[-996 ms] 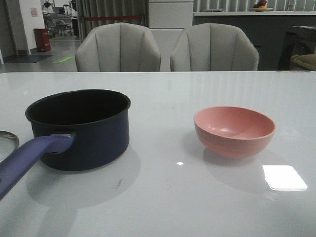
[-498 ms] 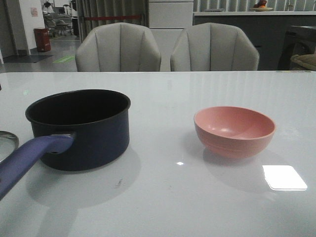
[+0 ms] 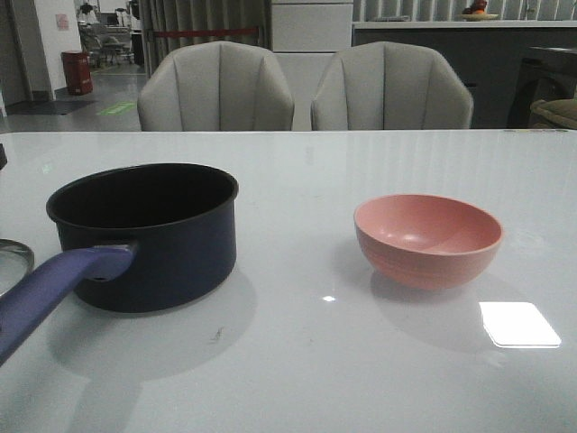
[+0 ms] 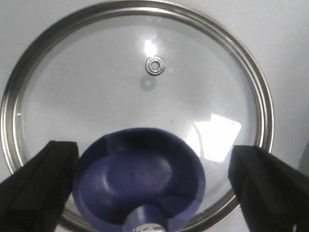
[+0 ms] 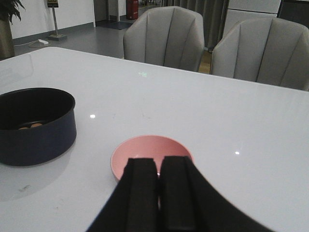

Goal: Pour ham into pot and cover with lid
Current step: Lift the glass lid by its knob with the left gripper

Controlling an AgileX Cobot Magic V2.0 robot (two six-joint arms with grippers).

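Note:
The dark navy pot [image 3: 149, 234] stands at the table's left, its purple-blue handle [image 3: 50, 289] pointing toward the front. In the right wrist view a few orange-pink ham pieces [image 5: 30, 126] lie inside the pot [image 5: 36, 126]. The glass lid [image 4: 96, 82] lies flat on the table; only its rim [image 3: 13, 257] shows in the front view, left of the pot. My left gripper [image 4: 154, 188] is open directly over the lid, its fingers either side of the blue knob [image 4: 140, 179]. My right gripper [image 5: 158, 166] is shut and empty, just short of the pink bowl [image 5: 149, 150].
The pink bowl [image 3: 428, 239] stands at the table's right and looks empty. Two grey chairs [image 3: 216, 90] stand behind the table's far edge. Neither arm shows in the front view, apart from a dark sliver [image 3: 2, 155] at the left edge.
A dark sliver has come into the front view at its far left edge. The pot, the bowl and the lid's rim have not moved.

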